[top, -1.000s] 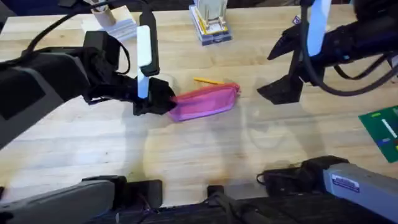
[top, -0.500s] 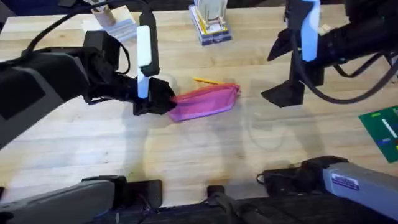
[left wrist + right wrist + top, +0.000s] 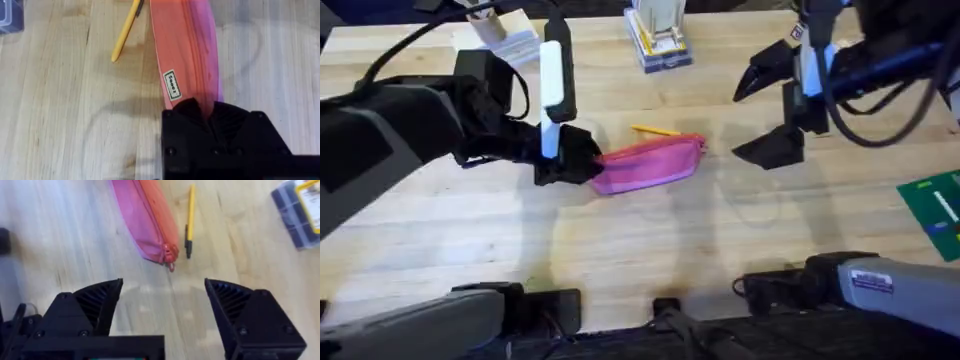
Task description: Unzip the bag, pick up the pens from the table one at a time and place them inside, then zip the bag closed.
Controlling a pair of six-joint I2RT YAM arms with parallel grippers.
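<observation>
Overhead, the pink bag [image 3: 650, 163] lies flat near the middle of the worktop [image 3: 620, 250], a slim yellow pen [image 3: 655, 130] just beyond its far edge. The left tool [image 3: 582, 160] is clamped on the bag's left end — the left wrist view shows soft fabric pinched between its dark fingers. The right tool [image 3: 775, 115] hangs above the worktop to the right of the bag, spread wide and empty.

Judging by this, the unzipping step is in hand: one end anchored, the zipper apparently not yet drawn. The next move calls for the right tool to come down on the small pull at the bag's right end, seen in the right wrist view, and close finely on it.

The bag is limp woven cloth with a small label; the pen is a hard, smooth stick with a dark tip; the worktop is pale planked wood.
</observation>
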